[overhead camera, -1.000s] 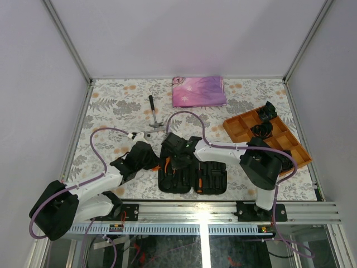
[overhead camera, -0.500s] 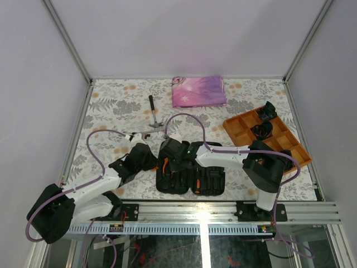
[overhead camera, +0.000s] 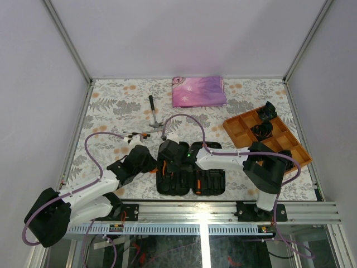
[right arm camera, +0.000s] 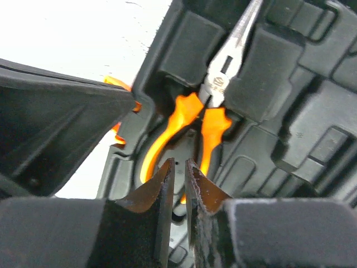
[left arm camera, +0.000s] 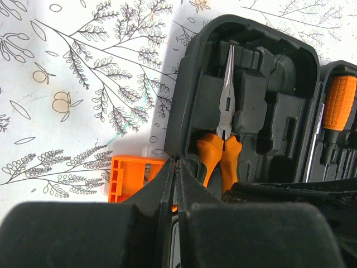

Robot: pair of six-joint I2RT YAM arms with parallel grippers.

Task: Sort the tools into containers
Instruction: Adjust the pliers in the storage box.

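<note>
The pliers are seated in the case at the near edge of the table. The right gripper is held above them, narrowly parted and empty, the left gripper shut. The hammer, toward the far-left corner, is judged next to be fetched.

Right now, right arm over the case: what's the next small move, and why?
Probably open the right gripper wider before lifting away. The pliers lie seated in their slot in the case, and the jaws stand only slightly apart, close over the orange handles, so lifting now might snag them.
</note>
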